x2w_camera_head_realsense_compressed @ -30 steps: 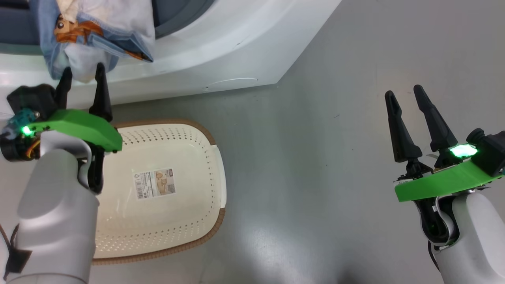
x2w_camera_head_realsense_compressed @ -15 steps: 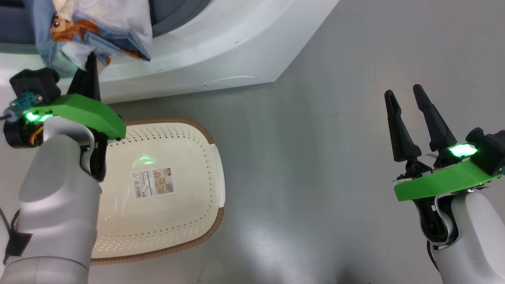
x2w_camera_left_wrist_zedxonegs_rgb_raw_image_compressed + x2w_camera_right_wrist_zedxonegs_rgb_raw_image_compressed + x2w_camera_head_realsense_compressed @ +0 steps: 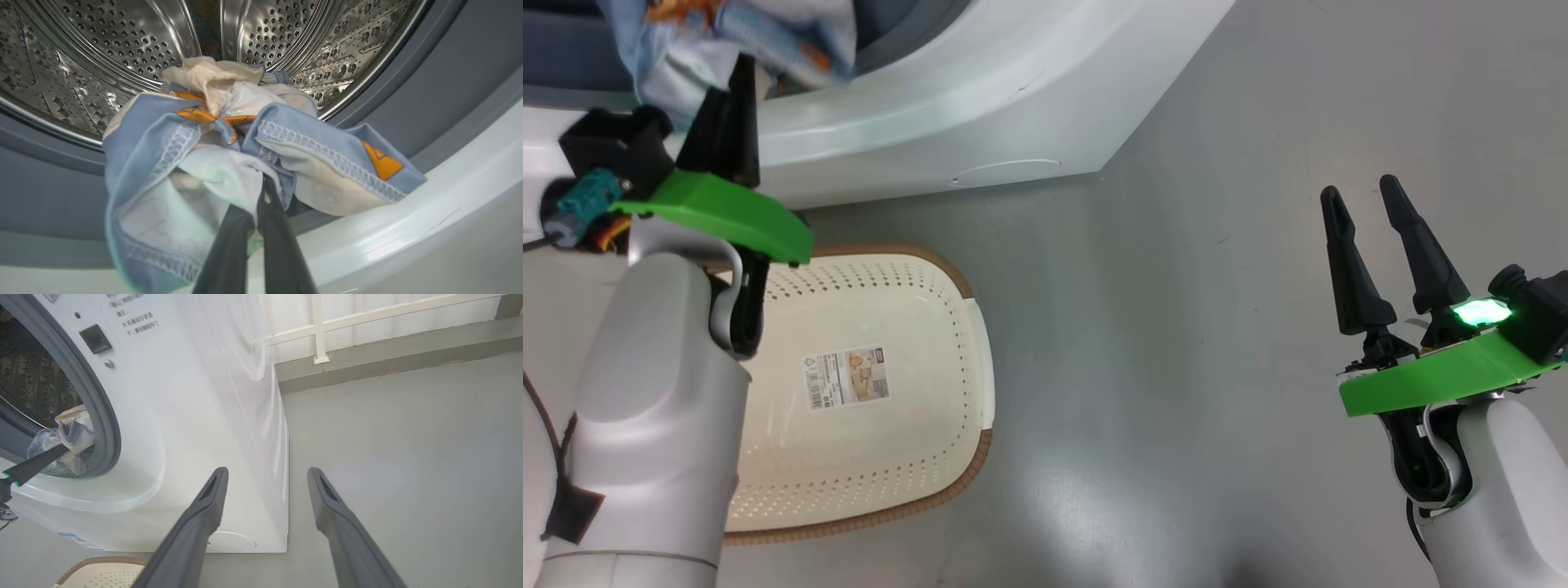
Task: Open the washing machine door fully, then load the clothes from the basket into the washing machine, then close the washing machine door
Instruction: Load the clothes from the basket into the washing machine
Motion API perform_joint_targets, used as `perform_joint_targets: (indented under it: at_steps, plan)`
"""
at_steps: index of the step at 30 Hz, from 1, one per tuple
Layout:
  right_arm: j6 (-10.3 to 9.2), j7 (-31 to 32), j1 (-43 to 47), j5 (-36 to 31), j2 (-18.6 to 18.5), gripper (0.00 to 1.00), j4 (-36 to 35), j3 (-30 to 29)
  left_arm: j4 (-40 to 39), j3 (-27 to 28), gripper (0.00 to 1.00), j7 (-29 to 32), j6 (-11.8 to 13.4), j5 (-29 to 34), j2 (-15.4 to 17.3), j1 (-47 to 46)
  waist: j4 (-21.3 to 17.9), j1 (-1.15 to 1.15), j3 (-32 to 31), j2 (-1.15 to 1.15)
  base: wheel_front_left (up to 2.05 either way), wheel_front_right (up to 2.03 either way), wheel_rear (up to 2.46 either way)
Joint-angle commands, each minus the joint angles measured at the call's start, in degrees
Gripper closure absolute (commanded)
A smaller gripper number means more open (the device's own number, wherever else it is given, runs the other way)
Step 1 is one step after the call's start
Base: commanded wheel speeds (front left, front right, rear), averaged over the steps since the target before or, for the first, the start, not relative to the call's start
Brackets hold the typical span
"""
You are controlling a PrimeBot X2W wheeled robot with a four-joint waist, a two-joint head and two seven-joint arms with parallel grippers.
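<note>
The light-blue bear-print clothes (image 3: pixel 727 33) hang over the lower lip of the washing machine (image 3: pixel 980 106) opening, bunched with cream fabric. My left gripper (image 3: pixel 742 69) is shut on the clothes' lower fold. In the left wrist view the bundle (image 3: pixel 229 134) sits on the grey gasket (image 3: pixel 449 81) in front of the steel drum (image 3: pixel 122 41), with my fingers (image 3: pixel 265 188) pinched into the cloth. The basket (image 3: pixel 907 278) lies on the floor below, showing just its label sticker (image 3: pixel 844 377). My right gripper (image 3: pixel 1359 189) hovers open over bare floor to the right. The washing machine door is out of view.
The machine's round service flap (image 3: pixel 1005 171) faces the grey floor near its corner. In the right wrist view a white railing (image 3: pixel 318 335) and a low kerb run behind the machine (image 3: pixel 196 396), and my left gripper's fingers (image 3: pixel 36 465) reach into the opening.
My left gripper has gone from open to shut on the hanging clothes and has moved up toward the drum opening with them. The right arm has not moved.
</note>
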Motion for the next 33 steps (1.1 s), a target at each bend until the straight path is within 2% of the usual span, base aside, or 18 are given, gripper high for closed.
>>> perform_joint_targets:
  at_steps: [1,6,10,23,28,29,30,33]
  plan:
    - [0.09,-0.27,1.56,-0.48,0.02,0.00,-1.21,0.64,-3.46,0.73,1.00,-0.65,-0.04,0.54,2.10,0.57,0.05,0.00,0.13,-0.01,0.00,0.00,0.00]
    - [0.09,-0.27,1.03,-0.36,0.45,0.00,-1.29,1.36,-6.75,0.35,1.00,4.00,1.00,0.56,2.76,-2.73,-0.60,0.00,0.97,-0.01,0.00,0.00,0.00]
    - [0.09,-0.27,0.40,-0.18,0.72,0.00,-1.43,1.87,-5.31,0.42,1.00,6.95,1.21,0.45,3.57,-6.33,-1.85,0.00,1.99,-0.01,0.00,0.00,0.00]
    - [0.09,-0.27,-0.72,0.47,3.65,0.00,-1.56,1.95,8.57,1.05,1.00,12.62,3.38,1.66,8.53,-25.68,-9.67,0.00,7.84,-0.01,0.00,0.00,0.00]
    - [0.09,-0.27,-0.48,0.47,4.31,0.00,-1.79,1.52,13.16,0.45,1.00,13.12,3.82,2.25,9.17,-32.02,-11.00,0.00,8.42,-0.01,0.00,0.00,0.00]
    - [0.09,-0.27,-0.40,0.44,4.38,0.00,-1.74,1.47,14.26,0.41,0.69,13.32,4.04,2.24,9.16,-32.82,-11.06,0.00,8.35,-0.01,0.00,0.00,0.00]
    - [0.09,-0.27,-0.32,0.42,4.45,0.00,-1.67,1.47,15.66,0.36,0.00,14.09,4.26,2.18,9.13,-33.41,-11.12,0.00,8.22,-0.01,0.00,0.00,0.00]
    - [0.09,-0.27,-0.30,0.34,4.64,0.00,-1.47,1.58,19.09,-0.37,0.00,15.92,4.20,2.44,9.17,-34.73,-10.99,0.00,7.71,-0.01,0.00,0.00,0.00]
